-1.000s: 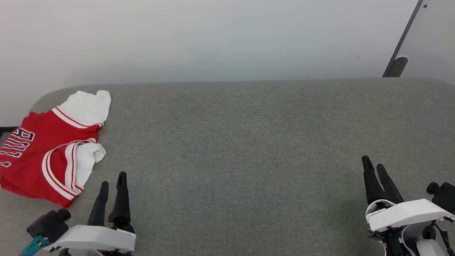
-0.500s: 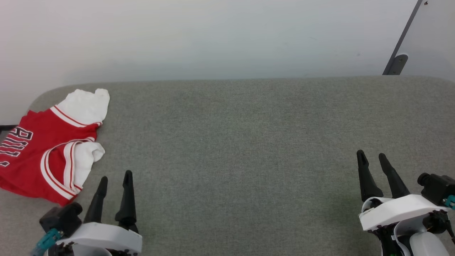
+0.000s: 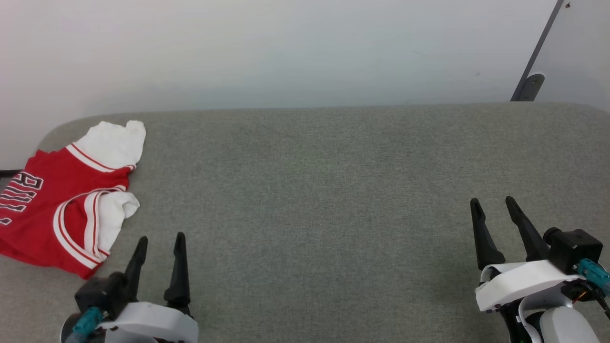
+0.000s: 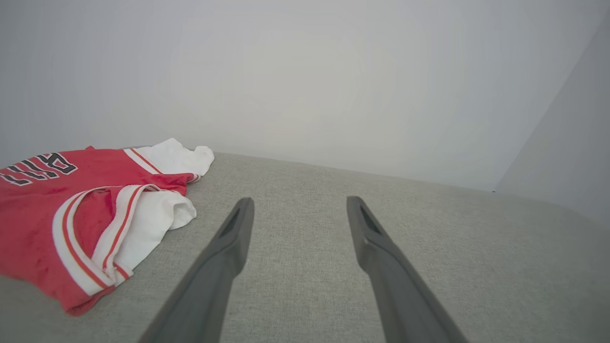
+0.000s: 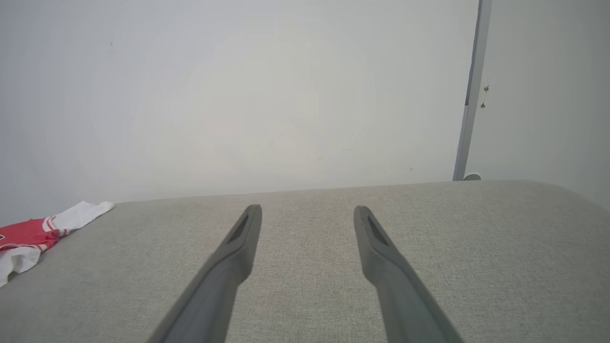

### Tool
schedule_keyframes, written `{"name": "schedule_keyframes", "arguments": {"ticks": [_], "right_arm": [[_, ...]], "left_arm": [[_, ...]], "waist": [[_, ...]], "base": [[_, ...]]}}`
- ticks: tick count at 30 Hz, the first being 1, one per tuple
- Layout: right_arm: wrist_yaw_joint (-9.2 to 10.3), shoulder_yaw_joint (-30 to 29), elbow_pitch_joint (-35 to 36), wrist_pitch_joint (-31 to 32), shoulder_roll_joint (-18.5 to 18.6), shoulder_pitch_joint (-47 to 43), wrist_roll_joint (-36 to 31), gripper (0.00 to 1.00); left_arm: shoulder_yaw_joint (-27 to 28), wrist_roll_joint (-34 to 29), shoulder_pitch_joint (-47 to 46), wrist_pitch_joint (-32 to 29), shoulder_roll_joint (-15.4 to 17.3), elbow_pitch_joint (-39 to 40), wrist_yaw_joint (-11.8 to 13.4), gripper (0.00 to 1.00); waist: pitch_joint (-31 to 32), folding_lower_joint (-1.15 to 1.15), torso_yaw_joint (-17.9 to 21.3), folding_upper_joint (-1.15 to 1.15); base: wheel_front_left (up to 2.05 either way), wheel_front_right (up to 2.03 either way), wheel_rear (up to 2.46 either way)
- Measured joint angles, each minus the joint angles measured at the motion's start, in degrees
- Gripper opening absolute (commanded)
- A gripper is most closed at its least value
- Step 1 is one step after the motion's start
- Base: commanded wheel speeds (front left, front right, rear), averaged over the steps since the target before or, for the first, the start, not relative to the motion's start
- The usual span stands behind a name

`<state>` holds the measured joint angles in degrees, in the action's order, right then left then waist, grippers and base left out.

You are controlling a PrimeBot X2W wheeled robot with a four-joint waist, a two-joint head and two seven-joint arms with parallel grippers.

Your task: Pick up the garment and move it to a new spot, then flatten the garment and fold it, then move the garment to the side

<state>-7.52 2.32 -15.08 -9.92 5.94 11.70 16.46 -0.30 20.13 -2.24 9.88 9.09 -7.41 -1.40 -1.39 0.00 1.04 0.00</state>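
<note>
- The garment [image 3: 57, 209] lies bunched at the far left corner of the table [image 3: 310, 214]. Part of it runs past the head view's edge, so I can't tell whether it's folded.
- The left hand [image 3: 161, 238] has eased away from it, fingers wide and empty. The right hand [image 3: 492, 201] is the same, well apart.
- Against a second ago both wrists have turned squarer, and the garment hasn't stirred — probably no grasp is under way.

The left gripper [image 3: 161, 237] now sits slightly further right, the right gripper [image 3: 492, 200] higher and further left; both have rolled, their fingers showing wider apart.
</note>
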Motion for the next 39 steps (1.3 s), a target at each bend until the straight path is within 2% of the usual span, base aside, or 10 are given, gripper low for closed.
{"name": "schedule_keyframes", "arguments": {"ticks": [14,20,39], "right_arm": [[0.00,-0.1,0.3,-1.7,-0.9,0.1,-9.7,1.00],[0.00,-0.9,1.1,-2.5,-1.2,0.1,-11.9,1.00],[0.00,-2.0,1.8,-4.5,-2.3,-0.6,-17.1,1.00]], "left_arm": [[-2.2,-6.8,0.3,1.8,1.4,0.0,2.9,1.00],[-2.9,-9.2,0.3,2.5,1.6,0.0,3.8,1.00],[-2.5,-15.7,0.4,4.6,1.0,2.3,4.1,1.00]], "waist": [[-0.2,0.00,0.2,0.00],[-0.4,0.00,0.0,0.00],[-1.5,0.00,-0.3,0.00]], "base": [[0.00,0.00,0.00],[0.00,0.00,0.00],[0.00,0.00,0.00]]}}
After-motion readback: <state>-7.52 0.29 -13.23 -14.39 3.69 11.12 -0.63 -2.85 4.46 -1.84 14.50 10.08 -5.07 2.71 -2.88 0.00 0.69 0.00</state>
